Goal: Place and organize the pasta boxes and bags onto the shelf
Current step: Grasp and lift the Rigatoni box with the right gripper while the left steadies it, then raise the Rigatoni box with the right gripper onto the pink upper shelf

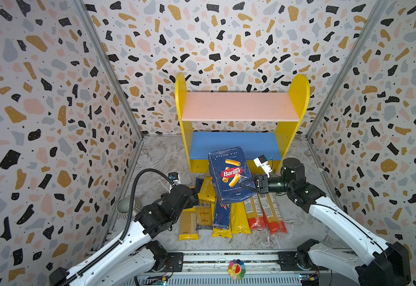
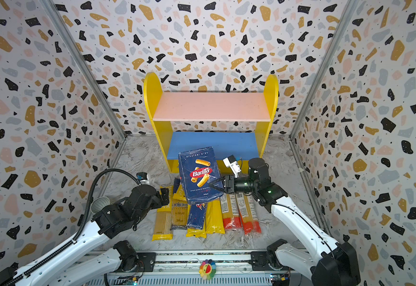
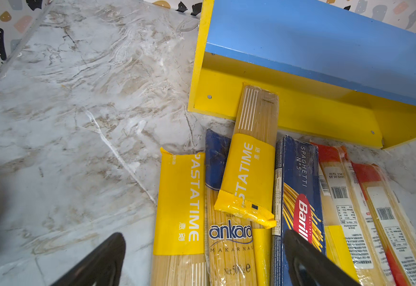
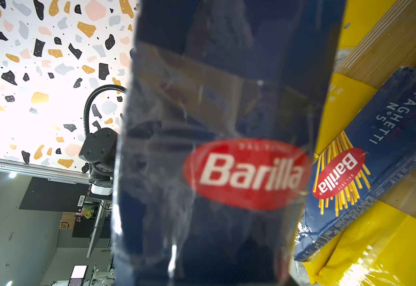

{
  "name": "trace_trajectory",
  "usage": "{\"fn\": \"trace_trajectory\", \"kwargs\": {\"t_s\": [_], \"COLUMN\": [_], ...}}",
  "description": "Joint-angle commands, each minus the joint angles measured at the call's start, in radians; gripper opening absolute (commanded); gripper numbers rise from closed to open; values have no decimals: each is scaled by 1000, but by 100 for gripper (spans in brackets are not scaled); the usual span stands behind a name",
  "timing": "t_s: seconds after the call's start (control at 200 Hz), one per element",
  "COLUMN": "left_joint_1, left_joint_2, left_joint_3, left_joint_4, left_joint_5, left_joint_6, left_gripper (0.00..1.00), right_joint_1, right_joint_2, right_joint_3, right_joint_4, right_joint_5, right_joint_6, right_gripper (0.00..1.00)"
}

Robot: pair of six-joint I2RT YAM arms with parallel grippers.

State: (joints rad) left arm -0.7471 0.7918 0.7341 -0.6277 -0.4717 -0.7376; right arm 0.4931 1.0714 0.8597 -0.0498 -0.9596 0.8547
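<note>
**Right gripper grips rigatoni box before the shelf**

The right gripper is clamped on the side edge of the wide Barilla rigatoni box. The box hangs tilted beyond its fingertips, above the packets and in front of the blue lower board. The left gripper hovers with jaws wide apart. Beneath it lie a PASTATIME bag, the ankara bag and the Barilla spaghetti box.

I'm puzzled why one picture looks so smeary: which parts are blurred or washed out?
Right wrist view: the wide Barilla box fills the frame too close, blurred, while the spaghetti box is sharp; the wall is glared white. Left wrist view: crisp. Both top views: evenly lit.
</note>
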Motion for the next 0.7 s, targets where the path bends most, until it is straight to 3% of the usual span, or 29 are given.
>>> {"fn": "trace_trajectory", "kwargs": {"t_s": [0.0, 0.27, 0.571, 0.696], "left_joint_1": [4, 3, 3, 3], "left_joint_2": [-23, -37, 25, 46], "left_joint_3": [31, 38, 88, 100], "left_joint_4": [-12, 15, 74, 88], "left_joint_5": [-4, 22, 109, 121], "left_joint_6": [18, 68, 131, 147], "left_gripper": [100, 99, 99, 99], "right_joint_1": [-2, -5, -36, -61], "right_joint_2": [-22, 146, 413, 555], "right_joint_3": [166, 578, 993, 1237], "right_joint_4": [9, -215, -282, -316], "right_joint_5": [-12, 75, 118, 113], "right_joint_6": [-67, -171, -191, -170], "right_gripper": [24, 23, 23, 23]}}
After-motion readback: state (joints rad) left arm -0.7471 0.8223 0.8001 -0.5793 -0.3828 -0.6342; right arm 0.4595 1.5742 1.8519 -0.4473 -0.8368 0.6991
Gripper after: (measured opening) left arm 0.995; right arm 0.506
